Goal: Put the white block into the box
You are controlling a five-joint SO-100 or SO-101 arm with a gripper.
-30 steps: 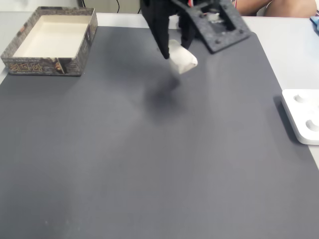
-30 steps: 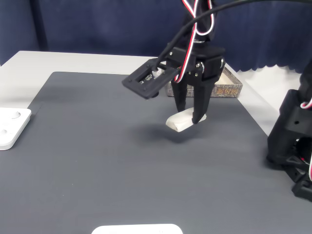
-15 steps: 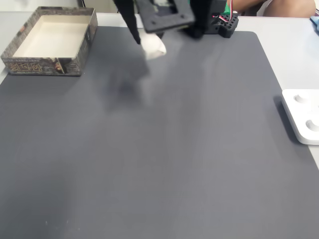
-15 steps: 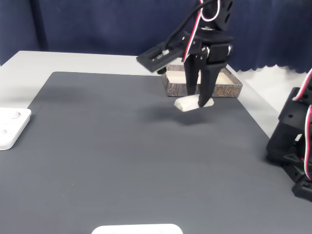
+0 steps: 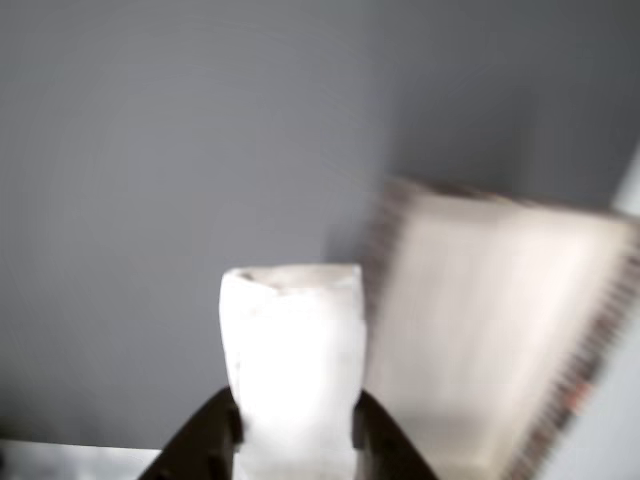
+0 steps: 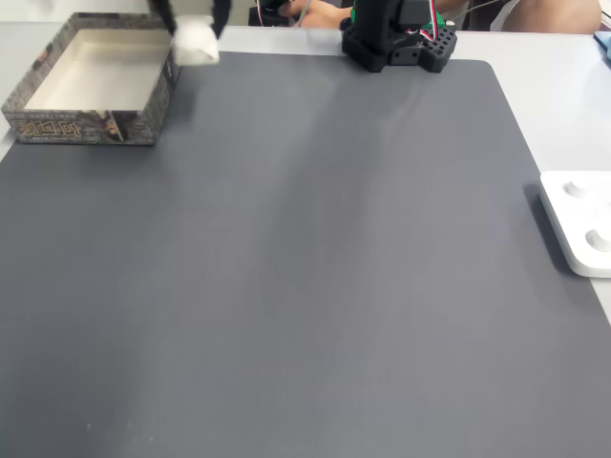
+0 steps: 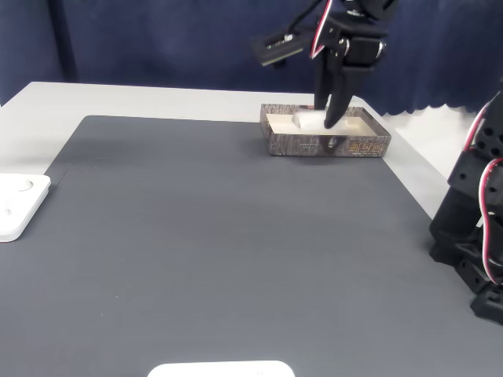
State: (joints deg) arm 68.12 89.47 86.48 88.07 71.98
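At the far left corner of the overhead-looking fixed view sits the box [image 6: 91, 81], its thick speckled walls framing a cream floor with nothing lying on it. It lies on the grey mat [image 6: 315, 267] that covers the tabletop, with its long side square to the mat's edge, so the whole mouth faces up and can take a drop from above.

Just right of it, at the box's right wall, the gripper [image 6: 194, 43] hangs with its two dark fingers clamped on the white block [image 6: 194, 43], held clear of the mat. In the other view the block [image 5: 292, 350] stands between the fingers and juts out past their tips, so its free end leads; the box [image 5: 490, 340] is blurred beside it. The side-on fixed view places the block [image 7: 310, 121] over the box [image 7: 326, 135], at about rim height.

My reading is that the block is over or just at the rim, and the carry is nearly done; the near wall is the edge to mind before release.

Rightward the mat is bare, giving wide room to withdraw. The arm's black base [image 6: 399, 38] stands at the far edge, and a white panel with round buttons [image 6: 579, 219] lies at the right edge, well apart.
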